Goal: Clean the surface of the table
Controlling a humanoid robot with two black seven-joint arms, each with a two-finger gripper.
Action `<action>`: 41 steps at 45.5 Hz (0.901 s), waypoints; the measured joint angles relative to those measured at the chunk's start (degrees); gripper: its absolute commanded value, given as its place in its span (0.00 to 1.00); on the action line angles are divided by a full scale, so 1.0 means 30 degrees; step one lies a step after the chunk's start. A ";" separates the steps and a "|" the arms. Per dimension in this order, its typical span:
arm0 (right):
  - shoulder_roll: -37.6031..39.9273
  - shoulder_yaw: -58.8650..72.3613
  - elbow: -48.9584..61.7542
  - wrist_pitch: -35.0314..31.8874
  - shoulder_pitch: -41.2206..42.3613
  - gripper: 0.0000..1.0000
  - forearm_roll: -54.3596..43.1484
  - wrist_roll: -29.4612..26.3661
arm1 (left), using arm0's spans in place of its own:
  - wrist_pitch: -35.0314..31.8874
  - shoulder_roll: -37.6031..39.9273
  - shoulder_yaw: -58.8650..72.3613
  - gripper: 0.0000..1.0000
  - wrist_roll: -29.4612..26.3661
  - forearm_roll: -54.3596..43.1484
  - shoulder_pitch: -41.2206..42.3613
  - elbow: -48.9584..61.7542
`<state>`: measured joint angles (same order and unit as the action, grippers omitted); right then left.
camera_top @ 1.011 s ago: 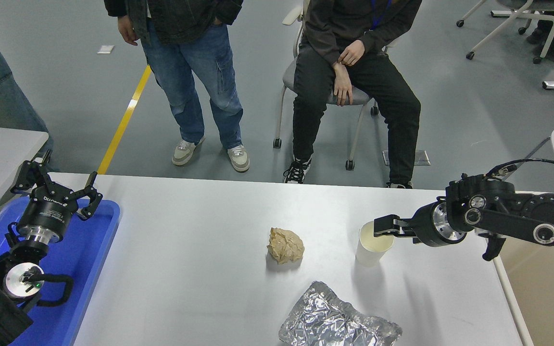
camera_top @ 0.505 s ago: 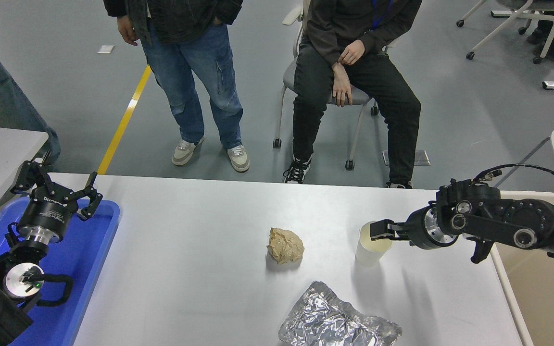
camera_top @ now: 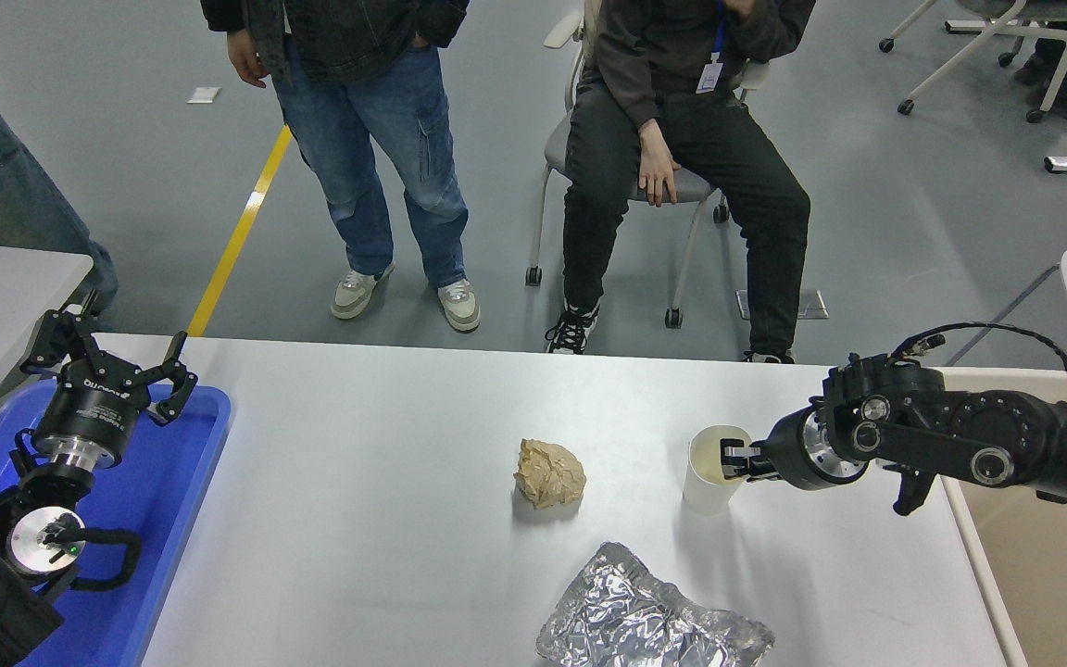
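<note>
With its right pincer [camera_top: 728, 459] reaching over the paper cup's [camera_top: 711, 472] rim, grip state indiscernible, removal from the table [camera_top: 385, 426] calls for a firm clamp.

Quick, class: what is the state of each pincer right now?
Left pincer: open, holding nothing, parked over the blue tray.
Right pincer: at the rim of the white cup; open or closed cannot be told.

Single high head view, facing forward and down over the table surface [camera_top: 385, 435].
</note>
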<state>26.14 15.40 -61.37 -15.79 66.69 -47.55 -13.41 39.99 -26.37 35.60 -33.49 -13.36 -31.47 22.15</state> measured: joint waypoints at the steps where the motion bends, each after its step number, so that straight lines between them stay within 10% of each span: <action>1: -0.0001 0.0005 0.0001 0.0000 0.0020 0.00 -0.0002 0.0040 | 0.0000 0.0000 0.0000 1.00 0.0000 0.0000 0.0000 0.0000; 41: 0.4137 -0.0757 -0.3014 -0.3235 0.4336 0.00 0.0379 0.0411 | 0.0000 0.0001 -0.0001 1.00 0.0000 0.0000 0.0001 0.0000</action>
<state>38.55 13.13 -70.41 -25.50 79.69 -46.42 -12.18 39.99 -26.37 35.60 -33.49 -13.36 -31.46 22.15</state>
